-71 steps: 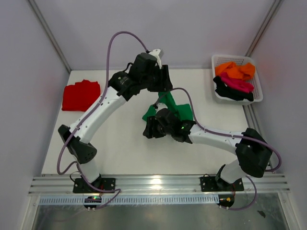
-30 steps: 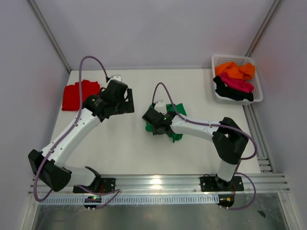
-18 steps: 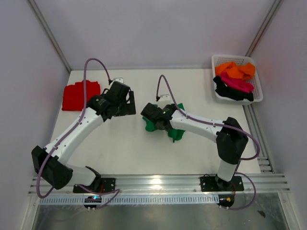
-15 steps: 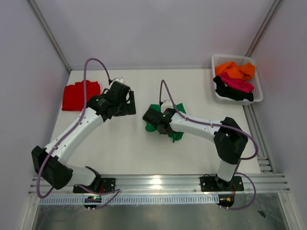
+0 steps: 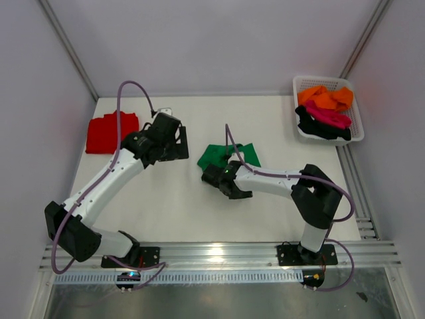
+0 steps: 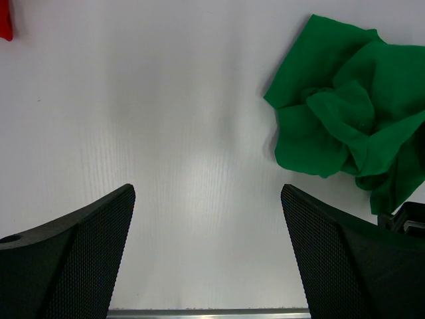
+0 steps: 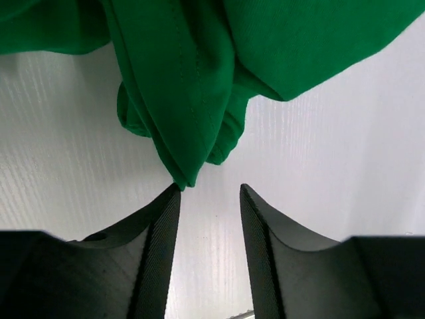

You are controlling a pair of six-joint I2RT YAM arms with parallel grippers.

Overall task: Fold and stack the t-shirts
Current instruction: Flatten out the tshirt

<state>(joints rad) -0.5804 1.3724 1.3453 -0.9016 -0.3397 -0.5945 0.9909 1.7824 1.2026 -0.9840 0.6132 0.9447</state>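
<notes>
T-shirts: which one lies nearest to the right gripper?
The green t-shirt, crumpled just in front of the right gripper. The red t-shirt lies far to the left; the others sit in the white basket.

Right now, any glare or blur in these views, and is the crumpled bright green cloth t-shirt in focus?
Top external: glare on the metal rail; crumpled bright green cloth t-shirt sharp. Left wrist: soft sheen on the white table, shirt focused. Right wrist: stitching crisp, black right gripper shows little detail.
</notes>
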